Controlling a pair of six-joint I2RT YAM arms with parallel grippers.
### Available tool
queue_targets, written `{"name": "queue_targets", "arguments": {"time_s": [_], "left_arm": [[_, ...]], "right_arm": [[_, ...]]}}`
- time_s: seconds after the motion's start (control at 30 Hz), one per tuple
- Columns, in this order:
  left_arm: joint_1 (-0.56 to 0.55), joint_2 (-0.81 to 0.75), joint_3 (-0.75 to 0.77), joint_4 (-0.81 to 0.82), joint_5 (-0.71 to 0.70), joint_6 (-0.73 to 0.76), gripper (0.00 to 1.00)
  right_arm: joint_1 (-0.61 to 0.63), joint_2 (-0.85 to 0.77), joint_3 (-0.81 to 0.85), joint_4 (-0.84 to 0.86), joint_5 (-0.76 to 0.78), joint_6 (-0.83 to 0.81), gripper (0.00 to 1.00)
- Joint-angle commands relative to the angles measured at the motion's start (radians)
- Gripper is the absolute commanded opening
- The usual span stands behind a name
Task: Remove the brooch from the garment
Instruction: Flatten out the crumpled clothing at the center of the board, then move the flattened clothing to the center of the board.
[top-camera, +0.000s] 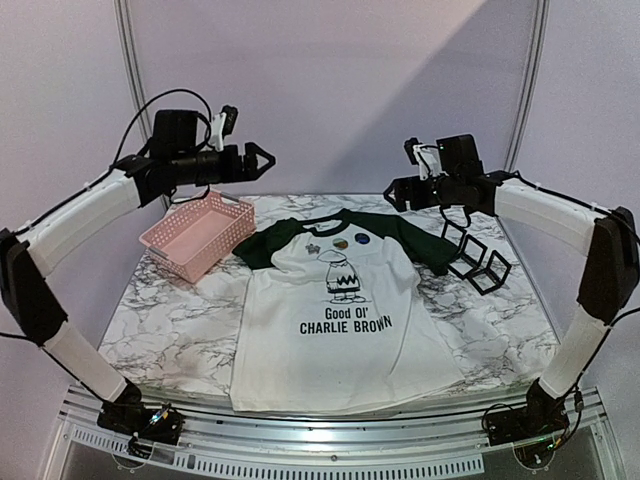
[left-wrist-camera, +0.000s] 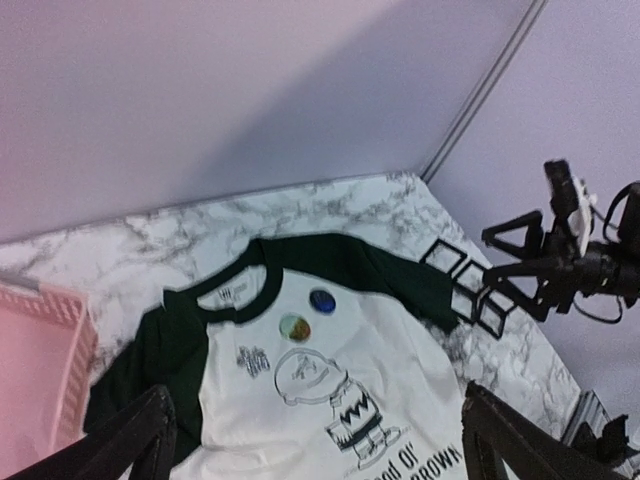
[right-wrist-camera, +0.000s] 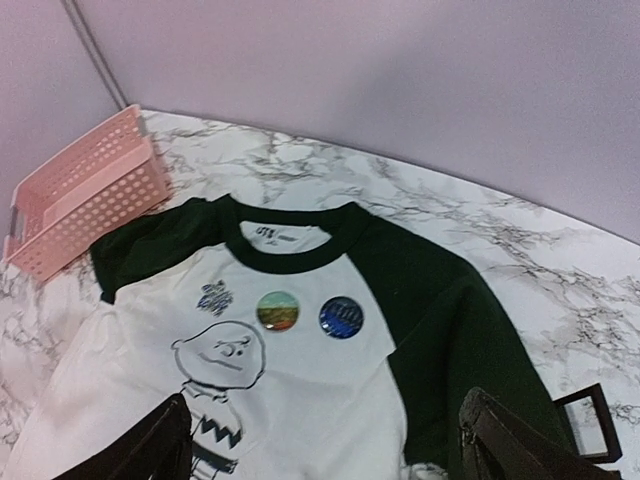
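The left gripper (top-camera: 268, 158) and right gripper (top-camera: 390, 195) hang open and empty, so I'd lower the right slowly onto the blue brooch (right-wrist-camera: 341, 317) below it.

The white garment (top-camera: 345, 350) has dark green sleeves, black print, a blue brooch (right-wrist-camera: 341, 317) and a green-orange brooch (right-wrist-camera: 278, 310); the basket (top-camera: 205, 255) is pink, the counter (top-camera: 170, 330) grey-veined white.

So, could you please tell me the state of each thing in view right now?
T-shirt: spread flat, print up
Blue badge: on the chest
Green-orange badge: on the chest
Small dark brooch: on the chest
Pink basket: upright, looks empty
Black wire frames: standing by the sleeve
Left tool: open, raised, empty
Right tool: open, raised, empty
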Motion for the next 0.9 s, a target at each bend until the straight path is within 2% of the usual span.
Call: {"name": "queue_targets", "arguments": {"time_s": [0.0, 0.13, 0.3, 0.43, 0.57, 0.77, 0.87], "left_arm": [[-0.084, -0.125, -0.250, 0.009, -0.126, -0.078, 0.99], [-0.140, -0.273, -0.509, -0.017, -0.292, -0.194, 1.00], [-0.178, -0.427, -0.744, -0.045, -0.361, -0.322, 0.96], [-0.232, -0.465, -0.809, -0.123, -0.421, -0.385, 0.85], [-0.280, -0.424, -0.852, -0.119, -0.418, -0.425, 0.73], [-0.345, -0.272, -0.828, -0.161, -0.440, -0.433, 0.64], [-0.375, -0.228, -0.823, -0.155, -0.457, -0.442, 0.63]], "right_arm": [[0.073, -0.116, -0.110, -0.052, 0.002, 0.046, 0.92], [0.093, -0.219, -0.245, -0.062, -0.012, 0.166, 0.93], [0.099, -0.321, -0.413, -0.058, -0.004, 0.304, 0.92], [0.100, -0.359, -0.496, -0.098, 0.011, 0.383, 0.88], [0.100, -0.374, -0.556, -0.140, 0.039, 0.427, 0.86], [0.100, -0.396, -0.644, -0.138, 0.017, 0.490, 0.82], [0.101, -0.421, -0.682, -0.130, 0.023, 0.517, 0.81]]}}
